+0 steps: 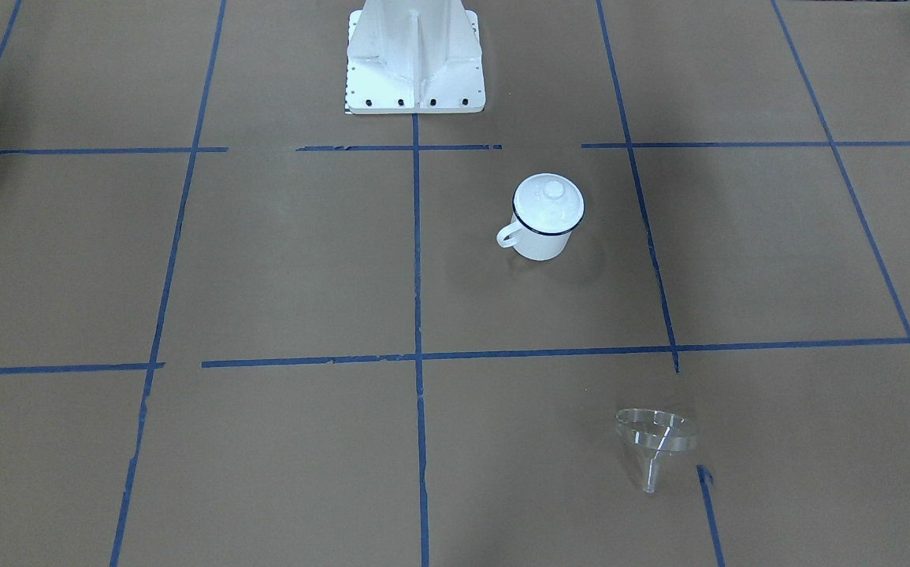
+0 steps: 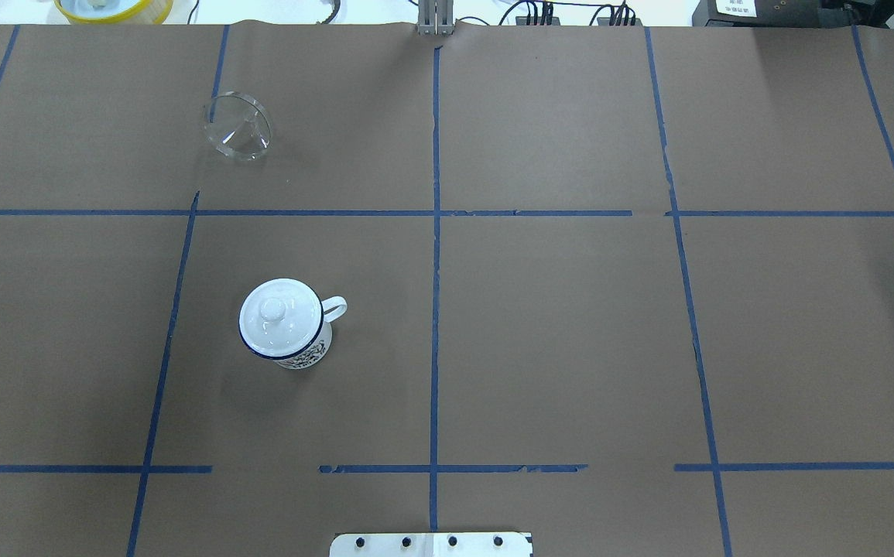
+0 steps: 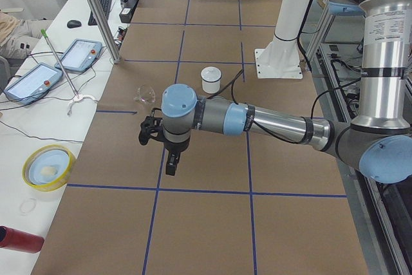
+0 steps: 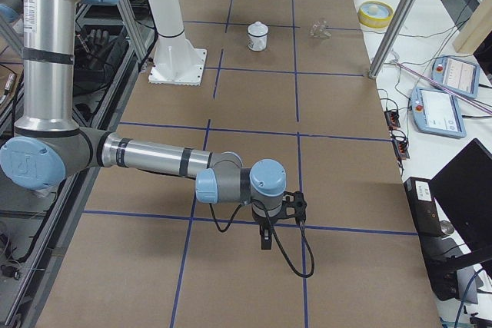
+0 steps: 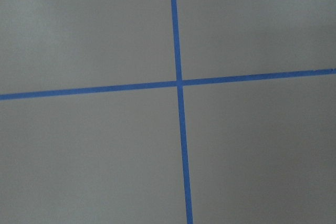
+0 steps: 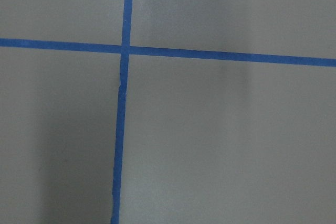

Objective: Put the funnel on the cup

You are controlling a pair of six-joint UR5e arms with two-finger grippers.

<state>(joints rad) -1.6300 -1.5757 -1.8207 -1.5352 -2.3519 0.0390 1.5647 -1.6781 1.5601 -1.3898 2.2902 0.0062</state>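
The cup (image 1: 541,232) is a white enamel mug with a dark blue rim, standing upright with a round white knobbed lid (image 1: 549,197) on its mouth. In the overhead view the cup (image 2: 296,352) is left of centre. The clear funnel (image 1: 654,435) lies tipped on its side, apart from the cup, and shows far left in the overhead view (image 2: 238,128). My left gripper (image 3: 154,136) hovers over the table's left end, away from both. My right gripper (image 4: 286,209) hovers over the right end. I cannot tell whether either is open or shut. Both wrist views show only paper and blue tape.
The white robot pedestal (image 1: 415,59) stands at the table's near edge. A metal post (image 3: 96,14), teach pendants (image 3: 80,54), a yellow bowl (image 3: 48,167) and a red bottle (image 3: 19,239) lie beyond the far edge. Blue tape lines (image 2: 435,255) grid the brown paper.
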